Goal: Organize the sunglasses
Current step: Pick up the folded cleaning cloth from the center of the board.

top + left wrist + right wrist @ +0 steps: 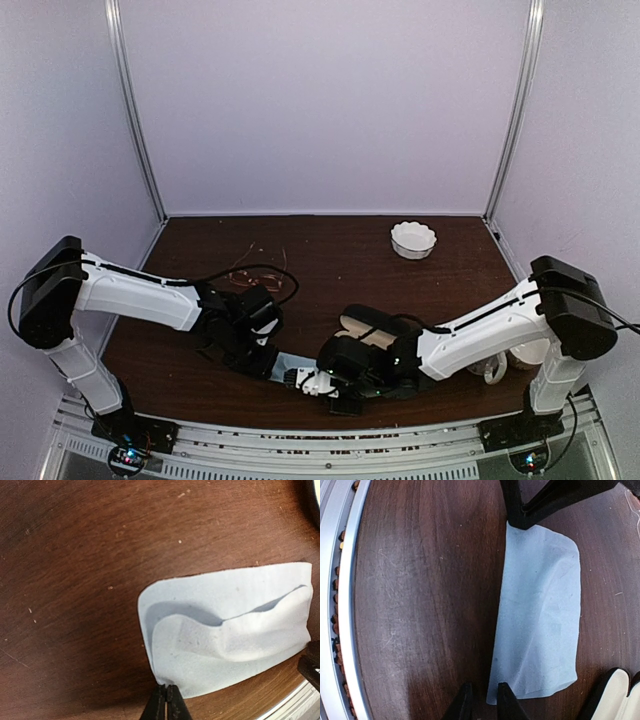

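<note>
A reddish-copper wire pair of sunglasses (246, 268) lies on the table behind my left arm. The dark-framed pair is not in view. A light-blue cloth (288, 364) lies between the two grippers, near the front edge. My left gripper (270, 362) is shut on one corner of the cloth (230, 625), with its fingertips (161, 704) pinched together. My right gripper (302, 379) is narrowly open. Its fingertips (506, 700) straddle the opposite corner of the cloth (540, 615), which lies flat.
The open black glasses case (364, 330) with cream lining sits just behind my right gripper and shows in the right wrist view (615, 695). A white fluted bowl (413, 240) stands at the back right. A white mug (497, 367) is by the right arm. The metal rail (342, 605) marks the front edge.
</note>
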Controlling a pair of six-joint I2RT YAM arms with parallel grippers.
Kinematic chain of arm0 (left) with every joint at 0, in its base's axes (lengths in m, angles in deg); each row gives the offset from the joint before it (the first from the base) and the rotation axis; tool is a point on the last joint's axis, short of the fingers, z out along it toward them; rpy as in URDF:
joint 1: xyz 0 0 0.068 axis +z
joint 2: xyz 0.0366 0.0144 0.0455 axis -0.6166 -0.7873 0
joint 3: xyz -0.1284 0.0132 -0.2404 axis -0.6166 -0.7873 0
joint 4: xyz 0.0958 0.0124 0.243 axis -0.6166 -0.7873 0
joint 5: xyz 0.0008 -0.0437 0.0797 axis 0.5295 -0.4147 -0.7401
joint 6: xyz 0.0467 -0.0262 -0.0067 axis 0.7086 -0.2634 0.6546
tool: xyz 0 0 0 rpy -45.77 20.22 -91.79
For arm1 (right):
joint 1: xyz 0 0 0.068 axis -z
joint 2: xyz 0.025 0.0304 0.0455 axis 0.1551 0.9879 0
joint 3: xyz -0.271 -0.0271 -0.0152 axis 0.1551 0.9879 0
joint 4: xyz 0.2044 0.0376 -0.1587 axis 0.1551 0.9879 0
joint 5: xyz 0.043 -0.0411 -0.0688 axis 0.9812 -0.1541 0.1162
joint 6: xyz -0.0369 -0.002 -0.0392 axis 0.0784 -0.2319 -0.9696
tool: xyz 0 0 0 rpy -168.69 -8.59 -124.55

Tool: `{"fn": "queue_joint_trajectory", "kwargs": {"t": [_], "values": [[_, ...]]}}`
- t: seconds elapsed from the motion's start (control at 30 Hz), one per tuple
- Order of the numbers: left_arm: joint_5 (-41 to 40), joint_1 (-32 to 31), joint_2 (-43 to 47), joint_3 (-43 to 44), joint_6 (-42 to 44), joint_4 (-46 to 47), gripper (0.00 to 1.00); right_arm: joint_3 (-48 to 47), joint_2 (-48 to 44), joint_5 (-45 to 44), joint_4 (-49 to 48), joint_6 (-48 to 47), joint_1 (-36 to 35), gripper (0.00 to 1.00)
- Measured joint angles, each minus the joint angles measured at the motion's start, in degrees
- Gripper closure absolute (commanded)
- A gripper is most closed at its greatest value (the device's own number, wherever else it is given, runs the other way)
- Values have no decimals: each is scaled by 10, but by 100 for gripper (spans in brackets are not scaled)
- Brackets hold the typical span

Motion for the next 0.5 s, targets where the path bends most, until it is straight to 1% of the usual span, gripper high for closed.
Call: {"fn": "queue_joint_trajectory", "kwargs": {"t": [0.3, 0.5], "values": [[0, 0, 0, -1, 0, 2, 95, -22, 30, -22, -1, 2, 0, 83], [0, 0, 0, -1, 0, 2, 96, -22, 33, -42, -8, 5, 0, 83]]}}
